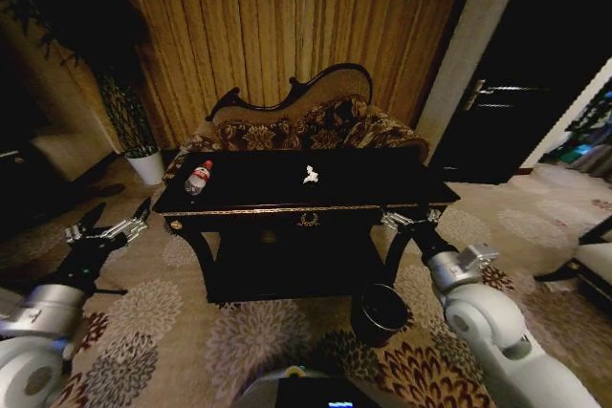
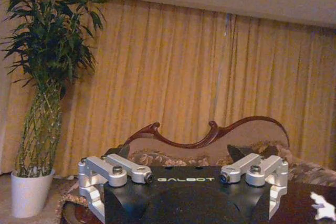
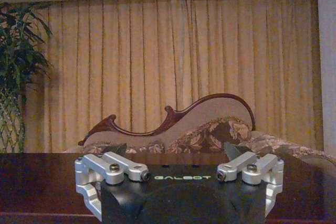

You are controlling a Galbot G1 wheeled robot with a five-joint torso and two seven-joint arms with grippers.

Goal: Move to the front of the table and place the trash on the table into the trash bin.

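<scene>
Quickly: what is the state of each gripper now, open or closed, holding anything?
Left gripper: open, holding nothing, left of the table.
Right gripper: open, holding nothing, at the table's front right corner.

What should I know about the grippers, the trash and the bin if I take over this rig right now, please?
Left gripper: open, empty, held raised off the table's left front corner.
Right gripper: open, empty, at the table's right front corner.
Table: directly ahead, in front of the sofa.
Trash: bottle lying at the left end; one white paper wad near the middle.
Trash bin: on the carpet by the table's right front leg; nothing visible inside.
Done: robot faces the table.
Left: all picking and binning.
</scene>
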